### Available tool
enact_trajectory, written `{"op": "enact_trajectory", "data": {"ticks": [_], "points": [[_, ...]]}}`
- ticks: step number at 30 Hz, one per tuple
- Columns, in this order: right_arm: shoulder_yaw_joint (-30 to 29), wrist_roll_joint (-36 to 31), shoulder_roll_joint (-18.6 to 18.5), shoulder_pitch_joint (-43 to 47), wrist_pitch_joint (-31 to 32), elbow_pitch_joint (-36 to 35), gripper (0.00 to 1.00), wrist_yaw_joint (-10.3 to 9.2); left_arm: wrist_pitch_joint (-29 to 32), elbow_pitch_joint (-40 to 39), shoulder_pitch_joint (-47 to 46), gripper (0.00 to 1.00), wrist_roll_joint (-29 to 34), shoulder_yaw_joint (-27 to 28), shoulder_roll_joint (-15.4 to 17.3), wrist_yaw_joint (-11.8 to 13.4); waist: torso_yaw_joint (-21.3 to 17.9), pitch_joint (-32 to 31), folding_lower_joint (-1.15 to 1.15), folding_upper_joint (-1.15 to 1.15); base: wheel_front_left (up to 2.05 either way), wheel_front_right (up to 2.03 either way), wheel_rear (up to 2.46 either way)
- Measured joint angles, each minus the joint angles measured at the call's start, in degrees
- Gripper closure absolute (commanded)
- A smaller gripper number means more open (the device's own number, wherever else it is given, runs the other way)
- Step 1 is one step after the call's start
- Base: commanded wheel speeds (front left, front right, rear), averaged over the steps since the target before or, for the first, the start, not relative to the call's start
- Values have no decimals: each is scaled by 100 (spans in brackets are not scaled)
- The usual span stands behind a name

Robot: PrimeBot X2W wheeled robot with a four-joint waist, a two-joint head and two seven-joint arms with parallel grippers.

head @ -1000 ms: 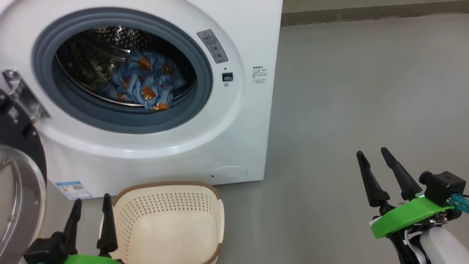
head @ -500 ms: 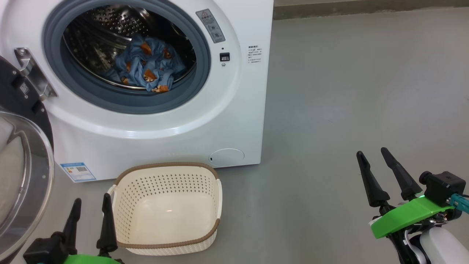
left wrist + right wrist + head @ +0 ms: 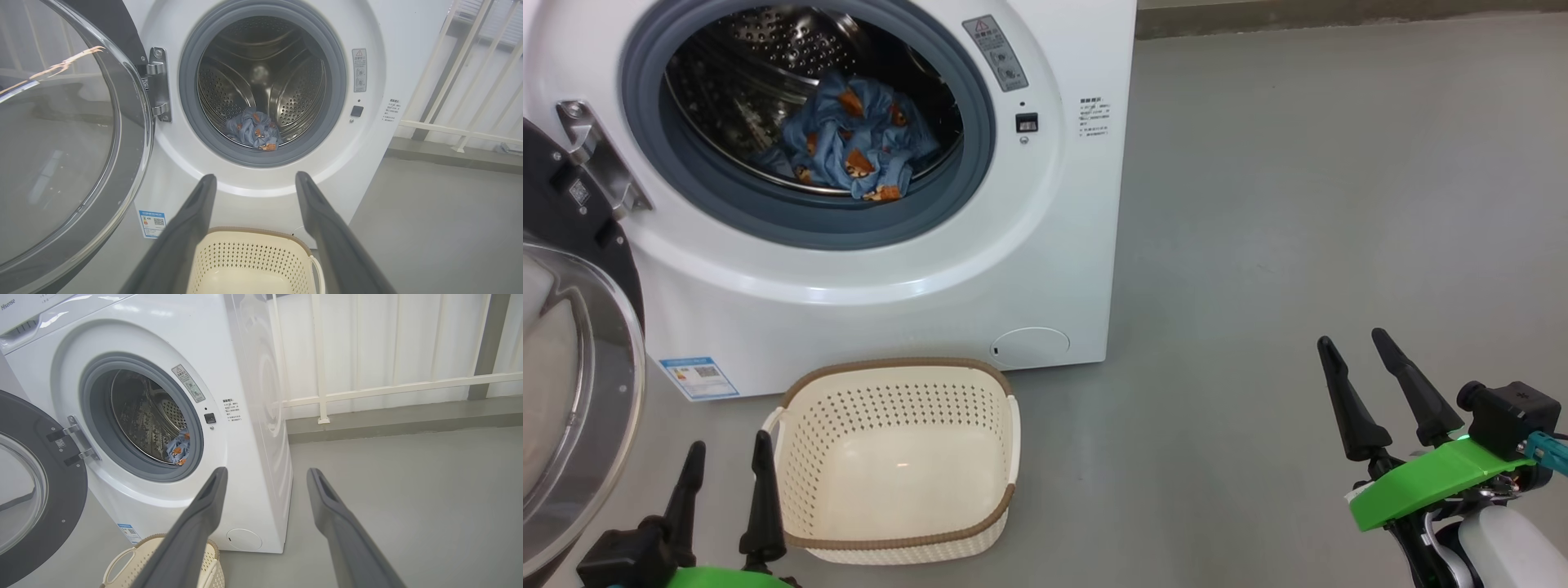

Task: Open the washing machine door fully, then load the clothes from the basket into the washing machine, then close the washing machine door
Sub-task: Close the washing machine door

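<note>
Inside the steel drum (image 3: pixel 760 45) of the big white washing machine (image 3: pixel 890 269) lie the light blue cartoon-print clothes (image 3: pixel 854 151), the cream perforated plastic basket (image 3: pixel 894 363) on the floor below empty, the round black-rimmed glass door (image 3: pixel 572 392) swung wide for access, left claw (image 3: pixel 729 443) and right claw (image 3: pixel 1352 337) parted, empty, seemingly ready to close it.

Smooth grey floor (image 3: pixel 1298 204) with a dull sheen, low grey kerb (image 3: pixel 408 418) along its far edge, cream railing (image 3: pixel 388 390) rising from the kerb, pale ribbed panels (image 3: pixel 367 335) behind, grey upright post (image 3: pixel 484 347) beside them.
</note>
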Motion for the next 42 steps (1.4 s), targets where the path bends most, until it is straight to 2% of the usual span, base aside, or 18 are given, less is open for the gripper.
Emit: {"op": "enact_trajectory", "data": {"ticks": [13, 21, 31, 42], "points": [[0, 0, -1, 0, 0, -1, 0, 0, 0, 0, -1, 0, 7, -26, 0, 1, 71, 41, 0, 0, 0, 0, 0], [42, -12, -15, 0, 0, 10, 0, 0, 0, 91, -29, 0, 44, -66, 8, 1, 328, 56, 0, 0, 0, 0, 0], [120, -21, 25, 1, 0, 63, 0, 0, 11, 127, -23, 0, 57, -59, 18, 69, 943, -14, 0, 0, 0, 0, 0], [241, -8, 79, 1, 0, 91, 0, 0, 154, 49, 8, 0, -3, -36, 12, 246, 1868, -116, 0, 0, 0, 0, 0]]}}
